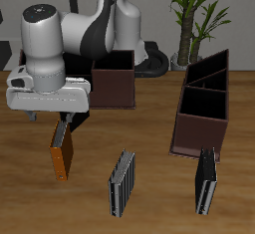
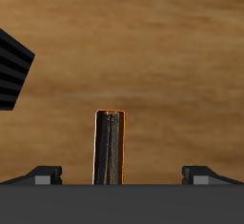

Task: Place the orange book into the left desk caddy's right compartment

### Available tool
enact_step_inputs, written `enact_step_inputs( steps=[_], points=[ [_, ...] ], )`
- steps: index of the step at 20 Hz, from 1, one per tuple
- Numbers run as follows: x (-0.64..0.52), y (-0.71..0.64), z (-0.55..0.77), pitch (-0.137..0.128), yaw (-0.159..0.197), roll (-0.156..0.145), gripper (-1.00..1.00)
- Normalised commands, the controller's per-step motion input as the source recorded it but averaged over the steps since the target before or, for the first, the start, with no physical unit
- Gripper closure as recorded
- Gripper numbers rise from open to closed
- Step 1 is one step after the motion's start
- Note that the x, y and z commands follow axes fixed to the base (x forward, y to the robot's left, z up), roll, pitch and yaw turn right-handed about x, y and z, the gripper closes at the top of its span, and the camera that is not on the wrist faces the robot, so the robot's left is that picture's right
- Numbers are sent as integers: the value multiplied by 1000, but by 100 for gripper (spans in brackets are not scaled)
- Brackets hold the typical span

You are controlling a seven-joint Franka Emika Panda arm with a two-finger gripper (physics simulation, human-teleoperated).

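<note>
The gripper hangs above the tabletop with the orange book directly below the jaws, standing on edge and tilted a little. The wrist view looks straight down its dark spine; both jaw tips sit well out to either side of it, so the jaws are open and holding nothing.

The risk, as I read it: the book looks slim and already leaning, so an off-centre descent could let one finger nudge it over before the other touches. Pinch only the top edge and it may swing or slip during the carry.

The right caddy is well away across the tabletop, with the grey book and black book between here and there. A low carry could clip them, and its narrow right compartment would catch a tilted book on the rim.
</note>
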Motion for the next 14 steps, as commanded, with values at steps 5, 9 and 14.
enact_step_inputs(
  steps=[5,9,14],
  points=[
    [77,36,-139,-4,11,-3,-100],
    [77,76,-268,15,-13,9,-100],
    [23,12,-237,12,-4,-11,-100]
  ],
)
